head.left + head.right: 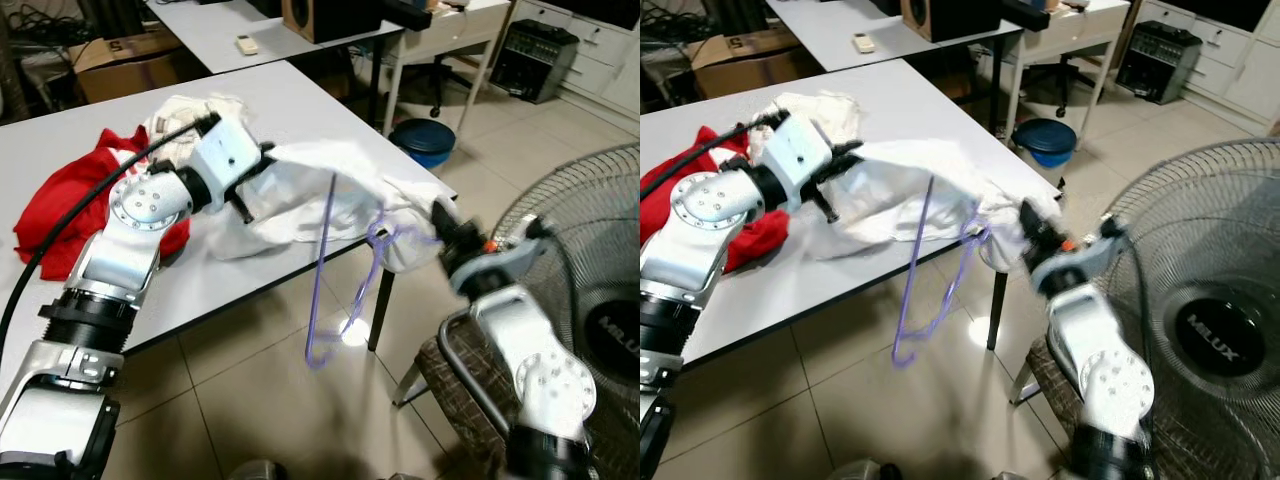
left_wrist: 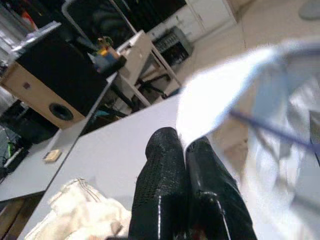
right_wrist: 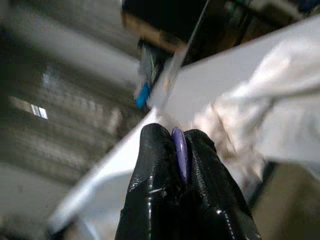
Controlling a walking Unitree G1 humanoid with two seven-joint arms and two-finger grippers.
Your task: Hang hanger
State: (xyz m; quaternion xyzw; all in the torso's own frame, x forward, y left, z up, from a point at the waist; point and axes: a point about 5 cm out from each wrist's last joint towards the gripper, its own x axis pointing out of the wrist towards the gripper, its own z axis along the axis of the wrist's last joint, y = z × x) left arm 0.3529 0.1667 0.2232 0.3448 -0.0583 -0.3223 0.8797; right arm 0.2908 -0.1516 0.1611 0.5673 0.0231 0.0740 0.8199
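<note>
At the table's (image 1: pixel 250 100) edge, right gripper (image 3: pixel 180 145) pinches the purple hanger (image 1: pixel 325 280); left gripper (image 2: pixel 185 150) clamps the white garment (image 1: pixel 300 195).

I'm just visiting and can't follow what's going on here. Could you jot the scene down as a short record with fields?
Setting: grey table in a tiled room, standing fan at the robot's right
Left gripper: jaws closed on white garment at the table edge
Right gripper: jaws clamped on purple hanger
Hanger: partly inside the garment, the rest dangling below the table edge
Also on the table: red cloth, cream cloth
</note>
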